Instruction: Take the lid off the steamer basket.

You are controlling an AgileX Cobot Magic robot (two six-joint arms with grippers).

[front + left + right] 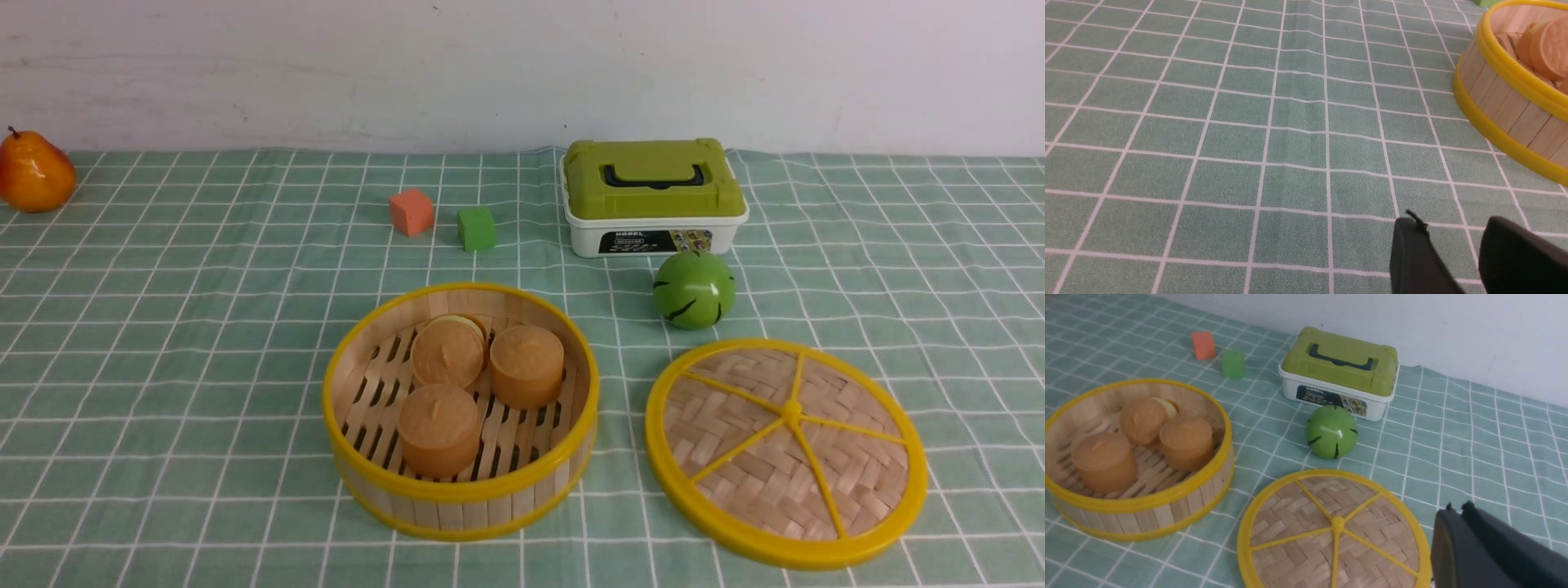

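Observation:
The steamer basket [460, 482] stands uncovered in the middle of the cloth, with three tan buns [447, 353] inside. It also shows in the left wrist view [1506, 110] and the right wrist view [1143, 514]. The lid [785, 452] lies flat on the cloth to the basket's right, apart from it; it also shows in the right wrist view [1331, 535]. Neither arm shows in the front view. My left gripper [1449, 222] is open and empty over bare cloth left of the basket. My right gripper [1457, 507] is shut and empty, high above the cloth.
A white box with a green lid [653, 196] stands behind the lid, a green ball [694, 288] in front of it. An orange cube [411, 211] and a green cube [476, 228] lie behind the basket. A pear [33, 173] sits far left.

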